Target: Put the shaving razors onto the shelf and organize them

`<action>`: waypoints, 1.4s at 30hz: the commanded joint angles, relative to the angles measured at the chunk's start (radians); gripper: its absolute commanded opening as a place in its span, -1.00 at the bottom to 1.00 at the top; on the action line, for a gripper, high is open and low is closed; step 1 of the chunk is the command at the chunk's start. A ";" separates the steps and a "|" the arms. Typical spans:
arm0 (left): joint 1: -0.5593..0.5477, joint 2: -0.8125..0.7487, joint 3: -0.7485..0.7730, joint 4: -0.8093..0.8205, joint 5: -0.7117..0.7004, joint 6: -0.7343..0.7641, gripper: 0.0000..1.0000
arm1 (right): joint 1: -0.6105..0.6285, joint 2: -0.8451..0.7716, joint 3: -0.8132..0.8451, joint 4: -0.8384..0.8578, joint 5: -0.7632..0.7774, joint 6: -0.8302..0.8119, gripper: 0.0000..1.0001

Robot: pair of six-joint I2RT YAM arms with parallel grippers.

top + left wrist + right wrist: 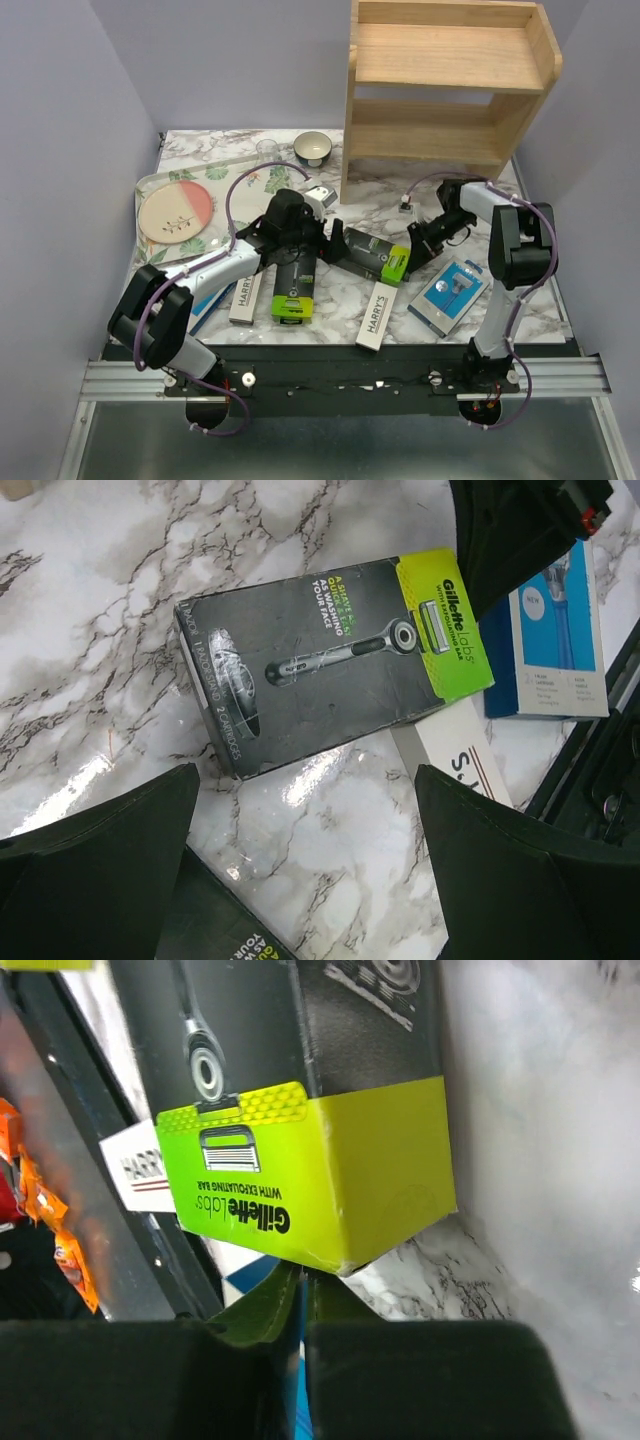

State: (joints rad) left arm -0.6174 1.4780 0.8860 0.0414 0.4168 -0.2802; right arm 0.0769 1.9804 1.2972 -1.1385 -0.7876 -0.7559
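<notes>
— From above, where is the pack?

— The black razor box [372, 254] lies flat on the marble table [370, 190], mid-table and well apart from the shelf [450, 90] at the far right. Its long axis runs slantwise, with the lime end toward the near right. My left arm reaches in low from the near left and puts my left gripper [322, 242] by the box's dark end. My right arm doubles back on itself, and my right gripper [412, 246] is at the lime end. Only this view shows the shelf clearly.

— And your left wrist?

— My fingers stand wide apart with nothing between them. The box lies ahead, printed face up, its lime end up and to the right. Here I can read "Gillette Labs". A white Harry's box [455, 755] pokes out from under its near edge.

— Your right wrist?

— It shows the lime end face close up. My jaws are drawn almost together and are empty. The tips sit just at the box's lower corner. Whether they touch it, I cannot tell.
</notes>
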 commanded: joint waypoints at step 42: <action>-0.025 0.056 0.150 -0.431 -0.193 -1.339 0.96 | 0.080 -0.406 -0.334 0.905 -0.363 1.377 -0.99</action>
State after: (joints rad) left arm -0.6174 1.5120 1.0306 -0.2489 0.2916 -1.4799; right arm 0.1329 1.6249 1.0008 -0.2890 -1.1511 0.5762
